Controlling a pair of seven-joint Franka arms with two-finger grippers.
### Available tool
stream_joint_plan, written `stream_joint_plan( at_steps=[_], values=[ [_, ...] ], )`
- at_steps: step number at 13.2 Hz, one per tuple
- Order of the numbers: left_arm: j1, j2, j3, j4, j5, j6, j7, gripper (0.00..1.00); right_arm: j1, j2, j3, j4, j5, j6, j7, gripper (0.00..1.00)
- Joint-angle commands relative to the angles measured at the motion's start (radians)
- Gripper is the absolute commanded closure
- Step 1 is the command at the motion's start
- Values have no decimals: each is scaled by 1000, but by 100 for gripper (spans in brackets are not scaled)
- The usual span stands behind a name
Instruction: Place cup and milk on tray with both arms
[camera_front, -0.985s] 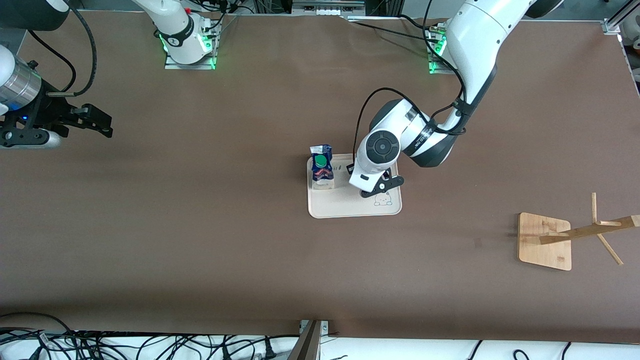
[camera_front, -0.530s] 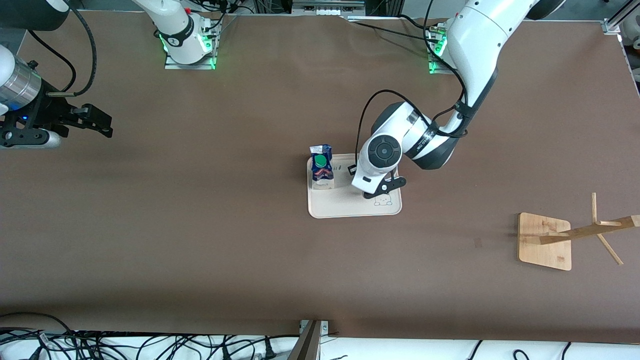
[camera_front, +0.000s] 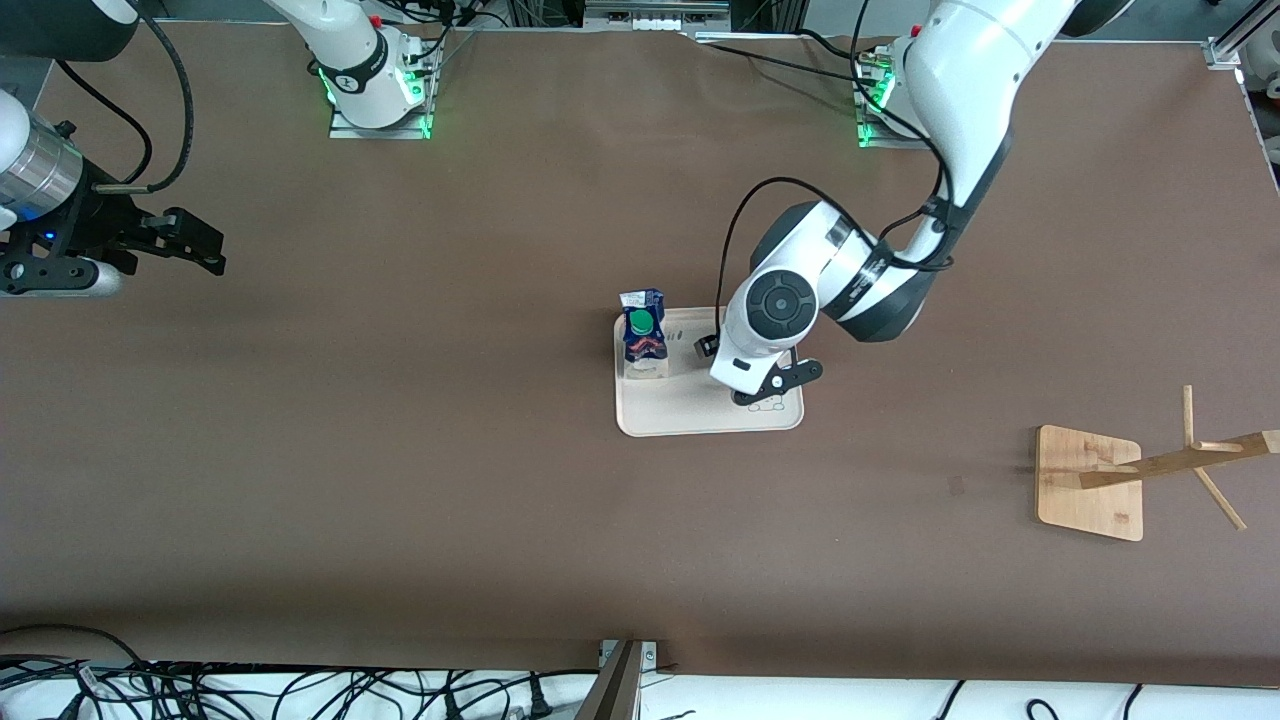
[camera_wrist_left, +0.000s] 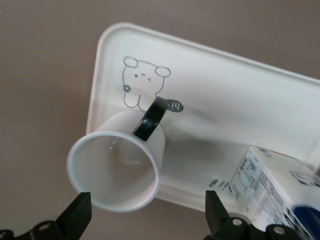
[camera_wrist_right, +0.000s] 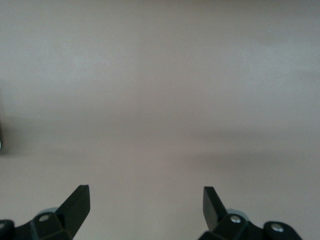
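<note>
Left gripper (camera_wrist_left: 145, 220) hangs wide open over the tray (camera_front: 690, 415), holding nothing, with the cup (camera_wrist_left: 117, 167) and milk (camera_front: 644, 335) both on it, so I think my job is done, and next I lift away while my open right gripper (camera_front: 205, 245) waits aside.

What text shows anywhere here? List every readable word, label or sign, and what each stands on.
"hi": in a small dark speech bubble beside the bunny drawing on the tray, just past the cup.
Printed label on the side of the milk: too small to read.
Black band on the left arm's forearm: lettering too small to read.
Nothing else readable; the right wrist view shows only bare table.
</note>
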Motion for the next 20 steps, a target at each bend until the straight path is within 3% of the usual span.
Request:
stream_joint_plan(
  at_steps=[1,3,9,11,13,15,16,17,20],
  values=[
    [48,-27,0,189,1,-226,221,0,-8,4,4,17,6,-8,1,0],
    [100,-62,6,249,2,-297,405,0,-8,4,4,17,6,-8,1,0],
    [264,-240,11,239,59,-351,861,0,-8,4,4,17,6,-8,1,0],
    [210,-321,150,187,38,-345,961,0,-8,4,4,17,6,-9,1,0],
    [145,-428,349,74,-106,-252,971,0,-8,4,4,17,6,-9,1,0],
    [146,-548,374,-89,-136,-149,963,0,-8,4,4,17,6,-9,1,0],
    [149,-594,374,-147,-72,-93,966,0,-8,4,4,17,6,-9,1,0],
    [149,-613,373,-172,-12,-88,963,0,-8,4,4,17,6,-9,1,0],
    [154,-620,373,-205,-30,-89,969,0,-8,4,4,17,6,-9,1,0]
  ],
)
